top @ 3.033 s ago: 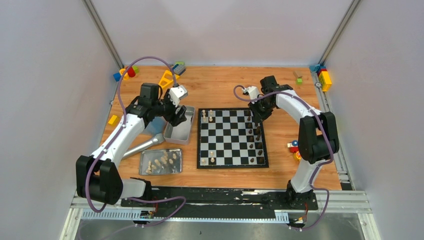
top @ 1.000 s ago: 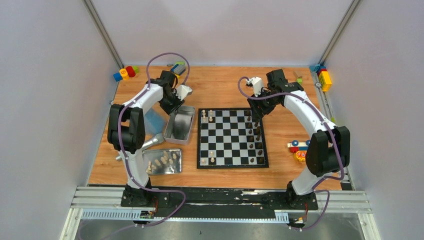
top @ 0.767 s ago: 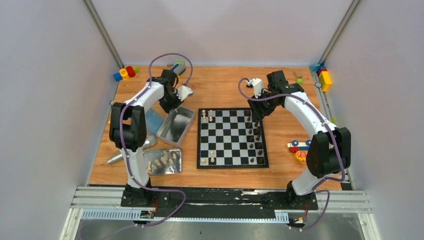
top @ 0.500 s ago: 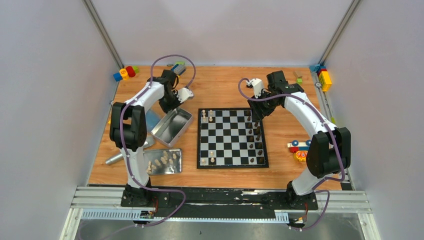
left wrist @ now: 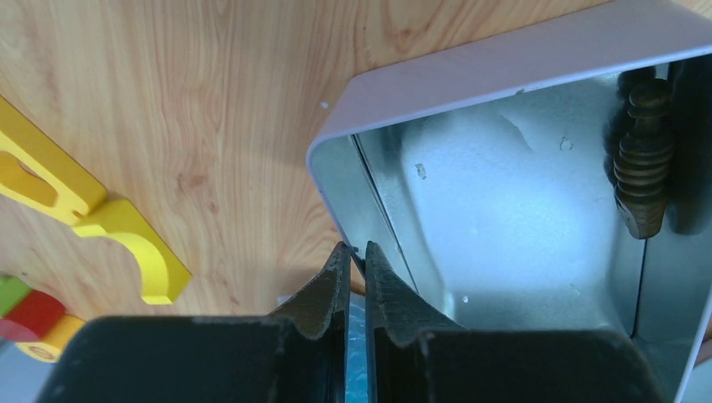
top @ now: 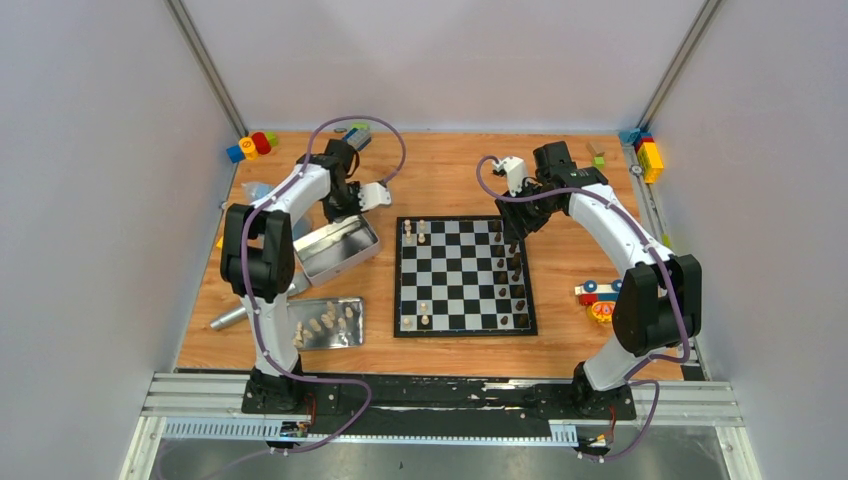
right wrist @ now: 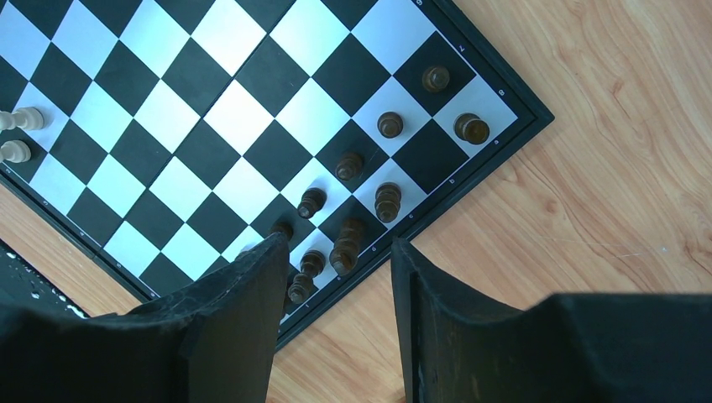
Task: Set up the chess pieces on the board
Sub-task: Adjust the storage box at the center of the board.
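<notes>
The board point(top: 460, 290) lies mid-table. Dark chess pieces point(top: 512, 270) stand along its right side, and a few cream ones point(top: 414, 232) stand on its left. My left gripper point(left wrist: 357, 249) is shut on the side wall of a metal tin point(left wrist: 504, 210), seen from above as the tin point(top: 338, 247) under the left gripper point(top: 352, 212). One dark piece point(left wrist: 645, 159) lies inside the tin. My right gripper point(right wrist: 336, 252) hangs open over the board's point(right wrist: 252, 126) far right corner, above dark pieces point(right wrist: 387, 201), holding nothing.
A flat metal tray point(top: 355, 305) with several cream pieces sits at the front left, with a silver cylinder point(top: 228, 319) beside it. Colourful blocks lie at the back left point(top: 252, 146) and back right point(top: 648, 155). A toy point(top: 597, 298) sits right of the board. A yellow block point(left wrist: 92, 214) lies near the tin.
My left gripper has closed on the tin's wall and swung the tin round clockwise, flat on the table. The right arm has risen and its gripper has opened.
</notes>
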